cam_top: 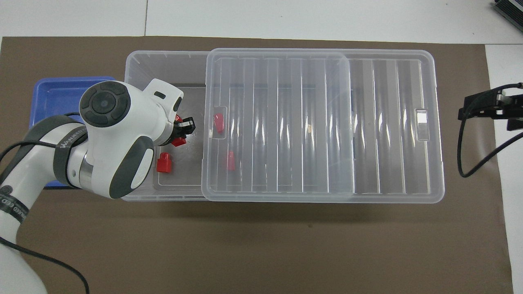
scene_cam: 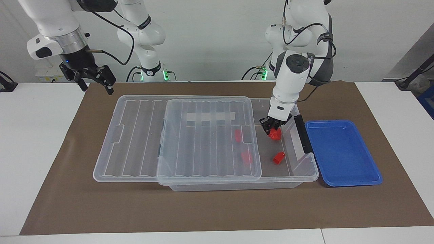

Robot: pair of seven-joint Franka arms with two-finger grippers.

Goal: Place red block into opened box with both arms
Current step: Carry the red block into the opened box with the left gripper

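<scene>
Gripping a red block (scene_cam: 274, 135) over the open box (scene_cam: 307, 168), the left gripper (scene_cam: 271, 126) hangs; the right gripper (scene_cam: 91, 76) waits open above the mat's edge.

In the overhead view the left arm (cam_top: 110, 143) covers most of the blue tray (cam_top: 53, 87), and the ribbed lid (cam_top: 278, 122) blurs 2 red blocks (cam_top: 219, 121) beneath.
</scene>
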